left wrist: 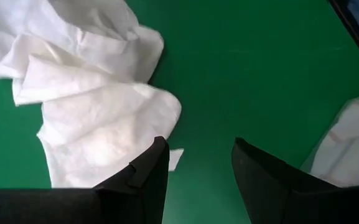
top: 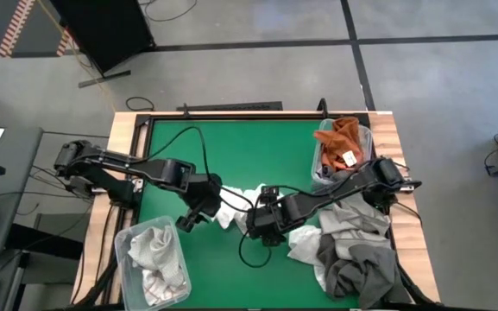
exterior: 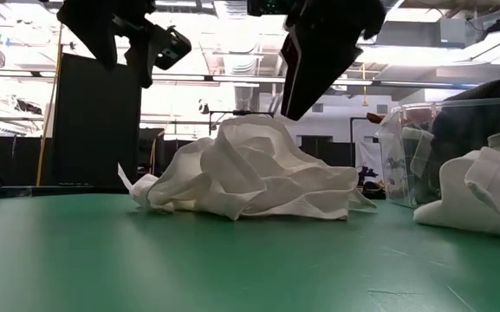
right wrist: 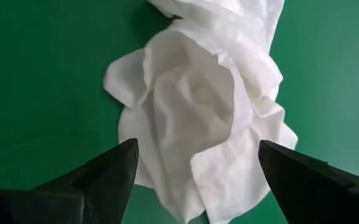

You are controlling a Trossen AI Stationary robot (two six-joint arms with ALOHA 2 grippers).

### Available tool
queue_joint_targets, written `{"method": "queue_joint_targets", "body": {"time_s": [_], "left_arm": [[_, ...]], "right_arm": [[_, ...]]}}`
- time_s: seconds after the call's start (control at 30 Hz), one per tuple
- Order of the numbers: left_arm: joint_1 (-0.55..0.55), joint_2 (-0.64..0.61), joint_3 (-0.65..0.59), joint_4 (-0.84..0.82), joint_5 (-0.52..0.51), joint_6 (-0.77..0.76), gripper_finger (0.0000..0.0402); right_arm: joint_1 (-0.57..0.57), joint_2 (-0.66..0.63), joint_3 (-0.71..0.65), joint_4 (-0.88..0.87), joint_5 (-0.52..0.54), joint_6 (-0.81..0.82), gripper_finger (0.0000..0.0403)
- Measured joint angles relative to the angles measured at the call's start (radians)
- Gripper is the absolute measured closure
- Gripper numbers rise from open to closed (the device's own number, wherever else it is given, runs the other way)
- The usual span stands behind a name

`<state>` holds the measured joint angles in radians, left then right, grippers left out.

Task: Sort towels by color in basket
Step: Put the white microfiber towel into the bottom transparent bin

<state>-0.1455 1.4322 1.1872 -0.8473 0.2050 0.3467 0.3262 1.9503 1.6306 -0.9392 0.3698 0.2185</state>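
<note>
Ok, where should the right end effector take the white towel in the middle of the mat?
From straight above, on the raised crumpled peak of the white towel. The open right end effector already straddles it, and the bunched folds offer more to pinch than the flat edges.

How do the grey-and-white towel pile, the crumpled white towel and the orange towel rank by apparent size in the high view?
1. Grey-and-white towel pile, clearly largest.
2. and 3. Crumpled white towel and orange towel look alike; arms partly hide the white one, so unranked.

Crumpled soft cloth white towel [right wrist: 198,112] lies on smooth matt green table [right wrist: 36,74].
</note>
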Motion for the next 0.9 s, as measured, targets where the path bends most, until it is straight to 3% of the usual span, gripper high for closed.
{"method": "queue_joint_targets", "body": {"time_s": [0.17, 0.5, 0.7, 0.9], "left_arm": [[0.000, 0.000, -0.045, 0.081, -0.001, -0.009, 0.0234], [0.009, 0.000, -0.236, 0.555, -0.164, 0.045, 0.0229], [0.011, 0.043, -0.286, 0.790, -0.185, 0.088, 0.0164], [0.037, 0.178, -0.271, 0.837, -0.185, 0.063, 0.0075]], "right_arm": [[-0.008, 0.000, 0.000, 0.034, 0.001, 0.019, 0.0040], [0.019, 0.000, 0.000, -0.105, 0.052, 0.128, 0.0040], [0.075, -0.009, 0.000, -0.156, 0.079, 0.210, 0.0040], [0.124, -0.033, 0.000, -0.167, 0.120, 0.265, 0.0040]]}}
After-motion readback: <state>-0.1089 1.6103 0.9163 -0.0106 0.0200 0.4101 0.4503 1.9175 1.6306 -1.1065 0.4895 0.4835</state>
